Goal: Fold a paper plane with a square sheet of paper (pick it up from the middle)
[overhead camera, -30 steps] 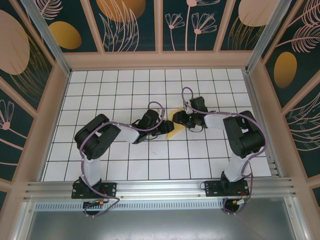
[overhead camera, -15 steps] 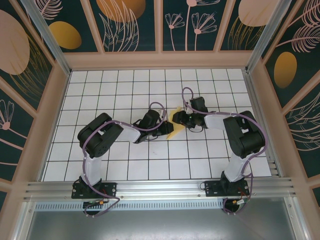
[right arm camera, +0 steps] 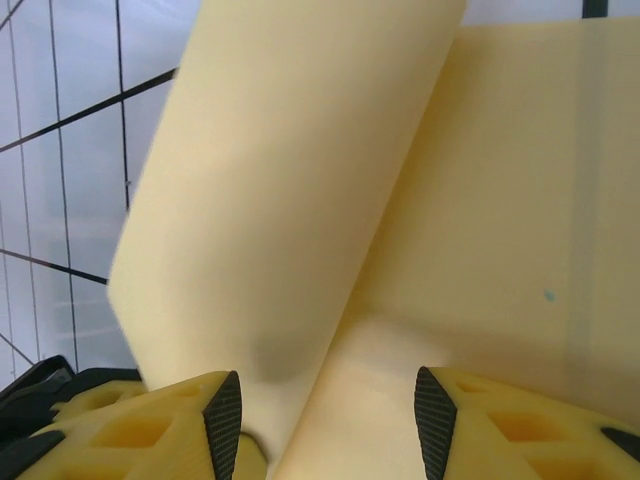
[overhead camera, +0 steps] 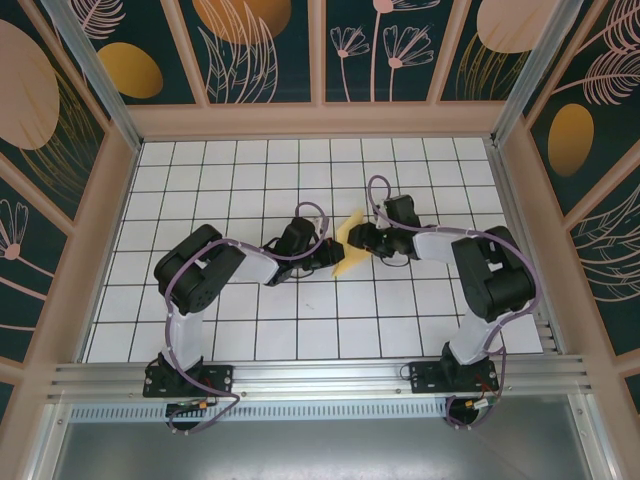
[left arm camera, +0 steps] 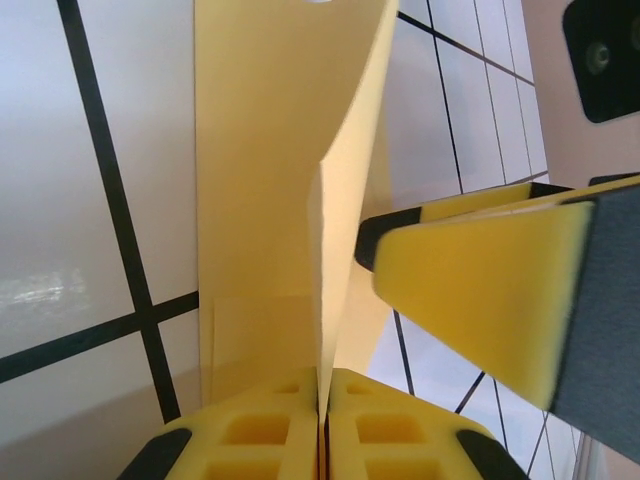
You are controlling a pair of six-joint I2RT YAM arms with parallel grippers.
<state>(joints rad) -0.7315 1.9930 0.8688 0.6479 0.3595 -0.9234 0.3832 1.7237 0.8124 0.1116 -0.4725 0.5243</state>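
Observation:
The square sheet of paper (overhead camera: 347, 247), yellow and folded into a narrow wedge, lies mid-table between both grippers. My left gripper (overhead camera: 326, 253) meets it from the left. In the left wrist view one flap of the paper (left arm camera: 345, 170) stands upright on edge, and my left gripper (left arm camera: 325, 405) is shut on its lower end. The right gripper's yellow finger (left arm camera: 480, 290) hangs just to the right of that flap. My right gripper (overhead camera: 360, 238) is at the paper's right side. In the right wrist view it (right arm camera: 328, 425) is open, with the creased paper (right arm camera: 300, 200) spanning the gap between its pads.
The white grid table (overhead camera: 250, 180) is walled by a wooden frame (overhead camera: 320, 120) at the back and sides, with a metal rail (overhead camera: 320, 378) along the near edge. Both arms reach inward and nearly touch over the paper.
The left gripper has closed onto the paper's raised flap. The right gripper has shifted slightly to the right and stayed open.

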